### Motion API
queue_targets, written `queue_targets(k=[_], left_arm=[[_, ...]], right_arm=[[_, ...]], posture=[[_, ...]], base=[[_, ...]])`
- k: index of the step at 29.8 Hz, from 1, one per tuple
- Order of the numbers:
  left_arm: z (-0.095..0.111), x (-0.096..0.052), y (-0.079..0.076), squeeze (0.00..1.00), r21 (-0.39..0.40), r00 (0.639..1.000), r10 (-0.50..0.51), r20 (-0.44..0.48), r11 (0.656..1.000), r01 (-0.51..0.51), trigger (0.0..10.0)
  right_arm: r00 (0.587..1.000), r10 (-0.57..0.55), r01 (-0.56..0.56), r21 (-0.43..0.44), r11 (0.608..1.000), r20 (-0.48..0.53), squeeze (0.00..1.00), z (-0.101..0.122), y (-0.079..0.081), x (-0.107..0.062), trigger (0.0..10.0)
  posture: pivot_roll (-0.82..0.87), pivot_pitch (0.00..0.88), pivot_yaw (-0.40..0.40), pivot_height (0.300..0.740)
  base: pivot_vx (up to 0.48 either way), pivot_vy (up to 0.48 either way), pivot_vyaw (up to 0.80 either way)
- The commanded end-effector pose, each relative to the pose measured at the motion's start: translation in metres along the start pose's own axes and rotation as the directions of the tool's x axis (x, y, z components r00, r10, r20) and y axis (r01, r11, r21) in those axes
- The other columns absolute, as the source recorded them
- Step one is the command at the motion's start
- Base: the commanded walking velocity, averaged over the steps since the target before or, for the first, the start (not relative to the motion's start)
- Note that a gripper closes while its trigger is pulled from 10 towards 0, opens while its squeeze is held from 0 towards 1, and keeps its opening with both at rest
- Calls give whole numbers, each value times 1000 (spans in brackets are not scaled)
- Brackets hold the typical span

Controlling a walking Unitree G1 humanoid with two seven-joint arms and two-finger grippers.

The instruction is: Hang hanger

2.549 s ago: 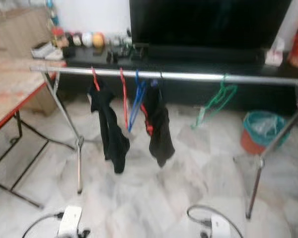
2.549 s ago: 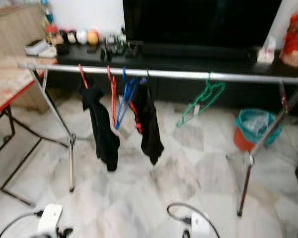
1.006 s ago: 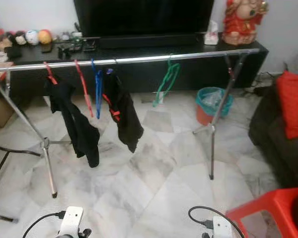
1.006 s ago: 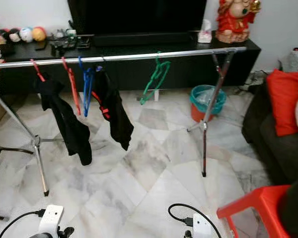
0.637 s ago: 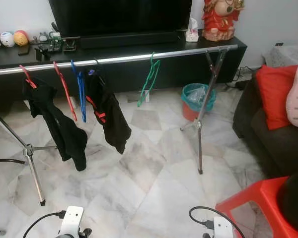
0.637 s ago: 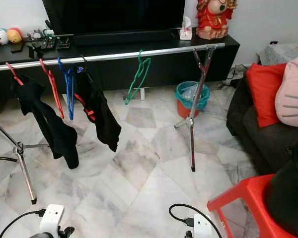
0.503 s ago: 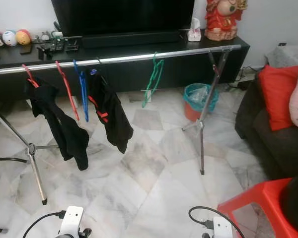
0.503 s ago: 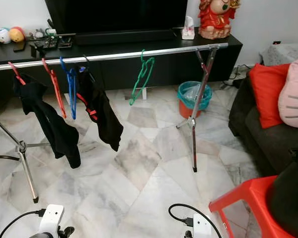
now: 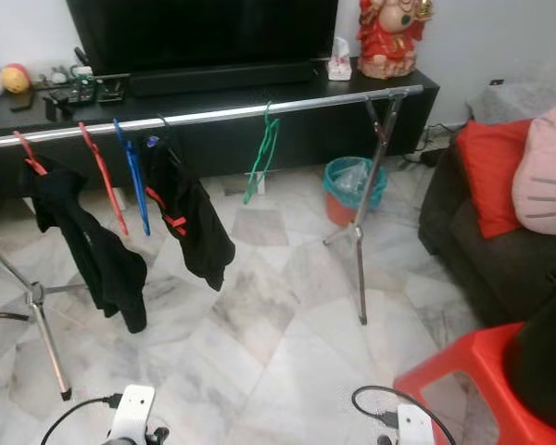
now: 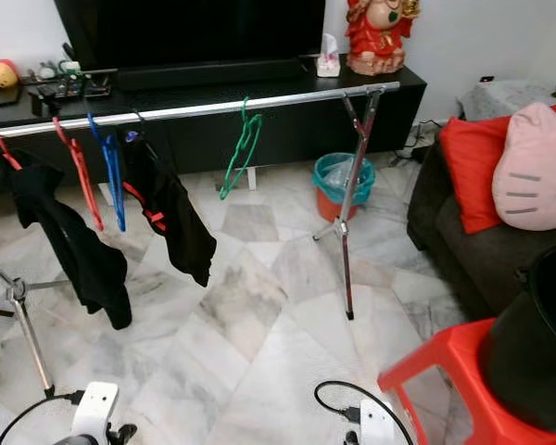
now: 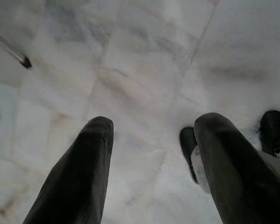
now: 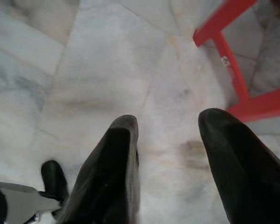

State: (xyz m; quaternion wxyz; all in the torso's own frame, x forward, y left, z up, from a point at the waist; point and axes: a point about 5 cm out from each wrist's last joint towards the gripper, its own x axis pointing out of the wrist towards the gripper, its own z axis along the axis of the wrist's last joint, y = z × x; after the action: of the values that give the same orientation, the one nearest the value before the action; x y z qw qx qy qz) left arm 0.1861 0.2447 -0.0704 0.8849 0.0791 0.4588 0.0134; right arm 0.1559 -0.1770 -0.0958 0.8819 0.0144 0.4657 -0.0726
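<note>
A silver clothes rail [image 9: 213, 115] on tripod legs crosses the room in front of a black TV cabinet. On it hang a green hanger [image 9: 261, 153], a blue hanger [image 9: 132, 181], a red hanger [image 9: 100, 176] and two black garments [image 9: 193, 218], one on a red hanger and one on a hanger with a black hook. Both arms hang low near the floor. My left gripper [image 11: 151, 128] is open over marble tiles with nothing between its fingers. My right gripper [image 12: 170, 123] is open too, above tiles beside a red stool leg.
A red plastic stool [image 9: 486, 394] with a black bucket [image 10: 537, 334] on it stands at the right front. Behind it is a dark sofa [image 9: 463, 241] with red and pink cushions. A teal-lined bin [image 9: 350, 185] sits past the rail's right leg [image 9: 361, 241].
The camera has swung right and the picture sharpened: the left table has left view, while the sofa, cushions, red stool and black bucket have come in. The hangers stay on the rail.
</note>
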Motion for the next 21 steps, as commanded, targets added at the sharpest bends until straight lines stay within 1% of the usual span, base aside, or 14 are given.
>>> queue_targets(k=[1, 17, 21], left_arm=[[0, 1, -6, 0, 13, 1000, -13, -7, 1000, 13, 10000], [0, 1, -6, 0, 11, 1000, -12, -6, 1000, 12, 10000], [0, 1, -6, 0, -5, 1000, -12, -3, 1000, 12, 10000]], right_arm=[[1000, -20, 20, -1, 1000, -9, 0, -2, -7, 0, 10000], [1000, -22, 22, 0, 1000, -12, 0, -3, -9, -1, 10000], [1000, -23, 23, 3, 1000, -11, 0, -3, -9, -1, 10000]], posture=[[28, 7, 27, 740], [27, 13, 26, 740], [28, 15, 26, 740]], base=[[0, 0, -756], [0, 0, -752], [0, 0, -750]])
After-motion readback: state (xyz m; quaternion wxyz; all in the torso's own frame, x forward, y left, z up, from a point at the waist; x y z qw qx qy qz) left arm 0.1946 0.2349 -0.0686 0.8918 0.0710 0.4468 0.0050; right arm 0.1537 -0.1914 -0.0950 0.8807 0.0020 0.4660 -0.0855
